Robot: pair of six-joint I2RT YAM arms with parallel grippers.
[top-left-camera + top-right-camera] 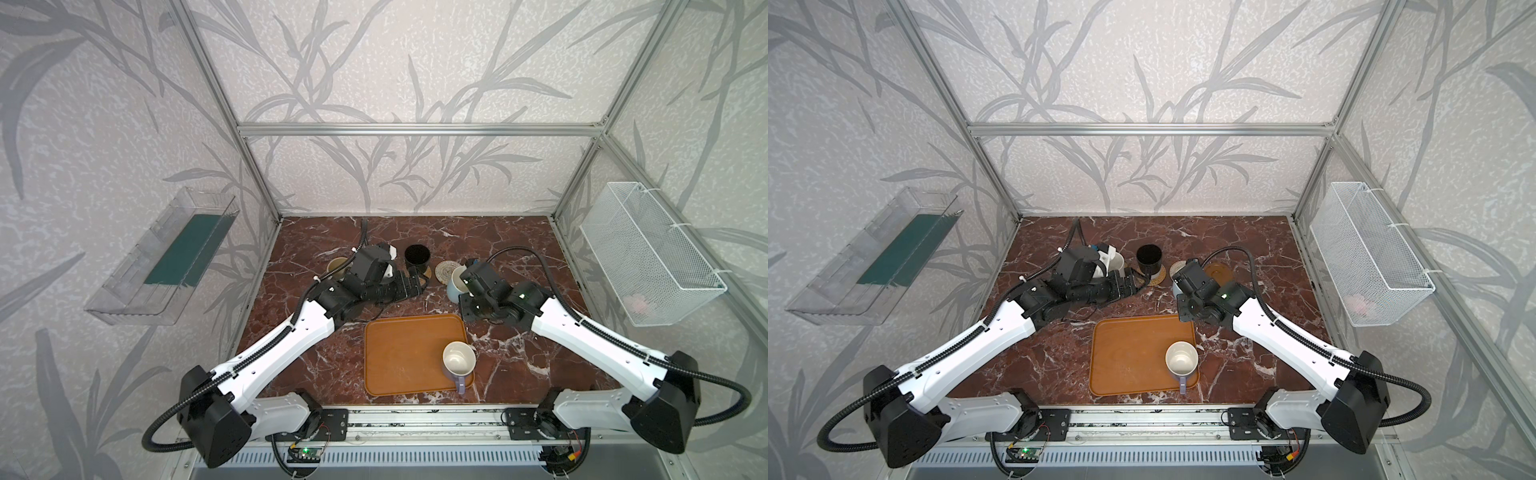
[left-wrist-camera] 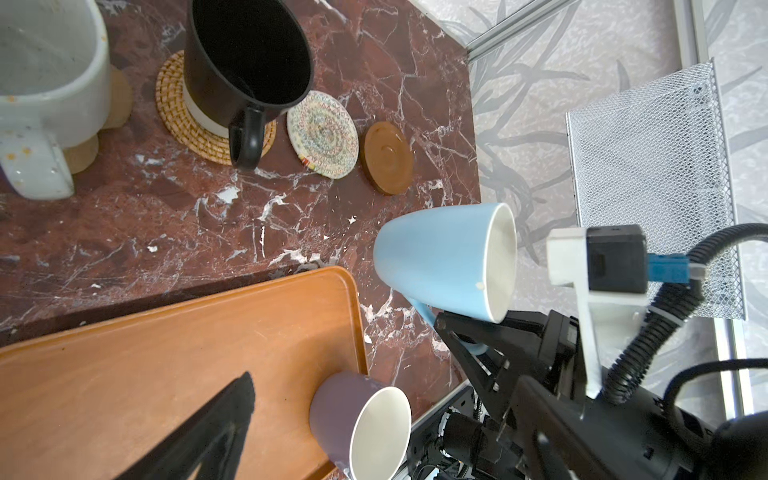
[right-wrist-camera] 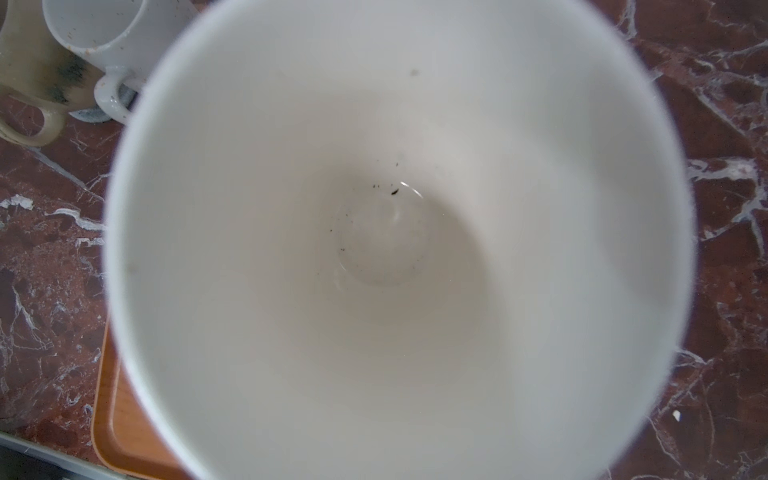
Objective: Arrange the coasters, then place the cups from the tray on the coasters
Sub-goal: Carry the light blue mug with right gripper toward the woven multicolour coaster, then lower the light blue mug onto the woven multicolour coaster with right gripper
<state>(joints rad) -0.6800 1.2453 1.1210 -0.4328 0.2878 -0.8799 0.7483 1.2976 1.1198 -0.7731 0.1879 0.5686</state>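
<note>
My right gripper [image 2: 448,329] is shut on the handle of the light blue cup [image 2: 444,262] and holds it clear of the table, near the whitish rope coaster [image 2: 322,135] and the brown wooden disc [image 2: 388,158], both bare. The black cup [image 1: 417,255] stands on the rattan coaster [image 2: 174,108]. My left gripper [image 1: 417,283] is open just in front of its handle, holding nothing. The speckled white cup [image 2: 50,95] sits on the tan paw coaster [image 2: 120,99]. The beige cup [image 3: 29,70] stands beside it. The lavender cup [image 1: 458,361] stands on the tray [image 1: 399,357], at its right edge.
A white wire basket [image 1: 648,253] hangs on the right wall and a clear plastic bin [image 1: 166,257] on the left wall. Aluminium frame posts [image 1: 577,174] stand at the table's back corners. The arms' mounting rail [image 1: 415,422] runs along the front edge.
</note>
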